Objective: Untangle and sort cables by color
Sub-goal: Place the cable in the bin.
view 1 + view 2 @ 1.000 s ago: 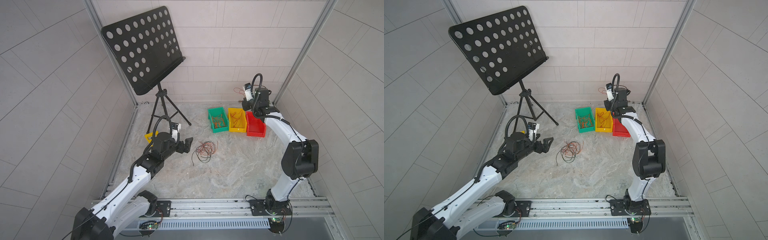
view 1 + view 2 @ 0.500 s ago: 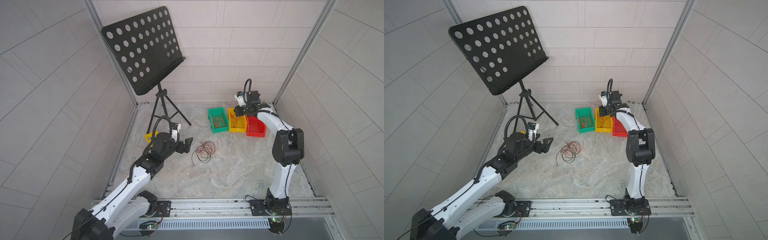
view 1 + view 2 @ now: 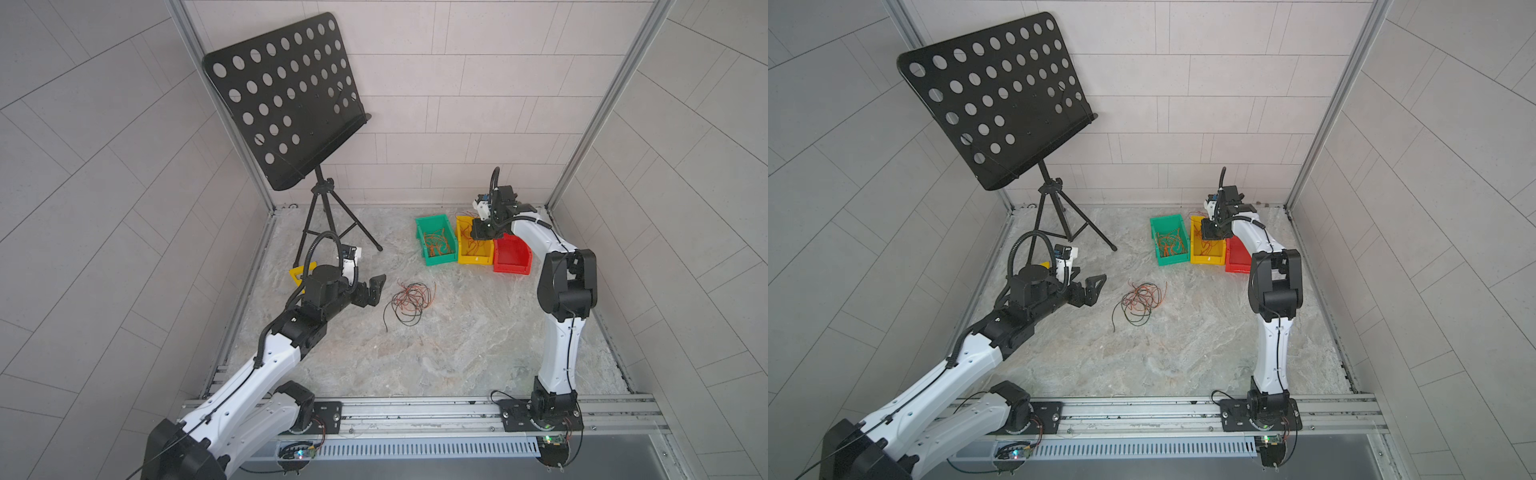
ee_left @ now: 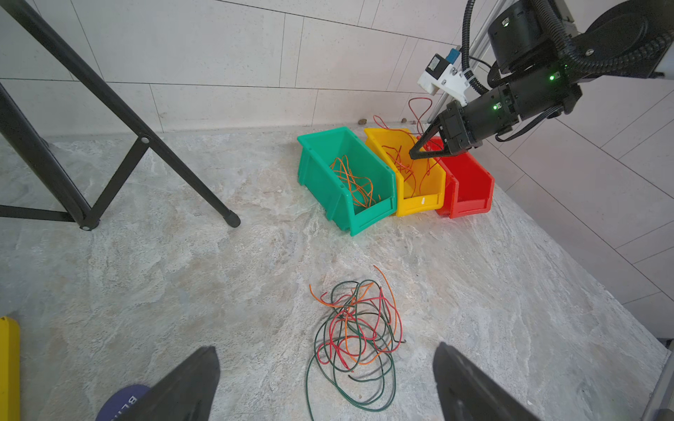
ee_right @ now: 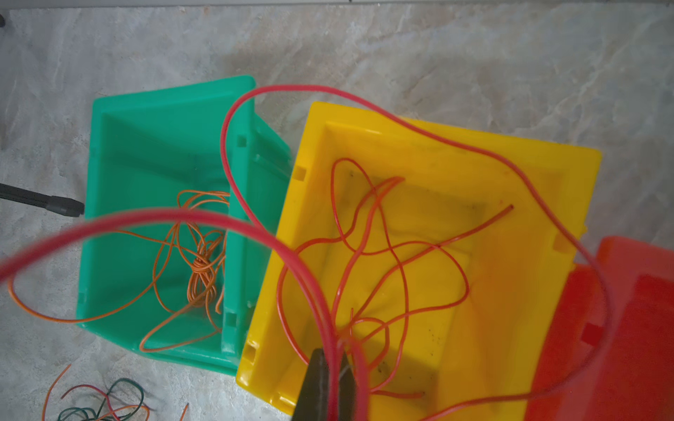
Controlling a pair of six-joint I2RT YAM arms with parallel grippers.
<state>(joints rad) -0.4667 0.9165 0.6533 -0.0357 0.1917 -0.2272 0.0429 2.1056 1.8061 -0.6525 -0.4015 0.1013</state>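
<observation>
A loose tangle of red, orange and dark cables [image 3: 409, 300] [image 3: 1141, 300] [image 4: 359, 328] lies on the stone floor. My left gripper [image 4: 328, 386] [image 3: 372, 291] hovers just short of it, open, with nothing between its fingers [image 4: 189, 382]. My right gripper [image 5: 333, 368] [image 4: 414, 155] [image 3: 478, 232] is shut on a red cable [image 5: 291, 91], which loops wide above the yellow bin [image 5: 510, 291] [image 3: 476, 259]. More red cables lie in that bin. Orange cables [image 5: 200, 262] lie in the green bin [image 5: 146, 145] [image 3: 440, 261].
A red bin [image 3: 513, 253] [image 4: 470, 182] stands beside the yellow one, near the back right wall. A black music stand [image 3: 286, 99] on a tripod [image 3: 328, 224] stands at the back left. A small yellow object [image 3: 297, 276] lies behind my left arm.
My right gripper has come down and forward from above the back wall to the yellow bin, carrying the red cable. The left arm has not moved.
</observation>
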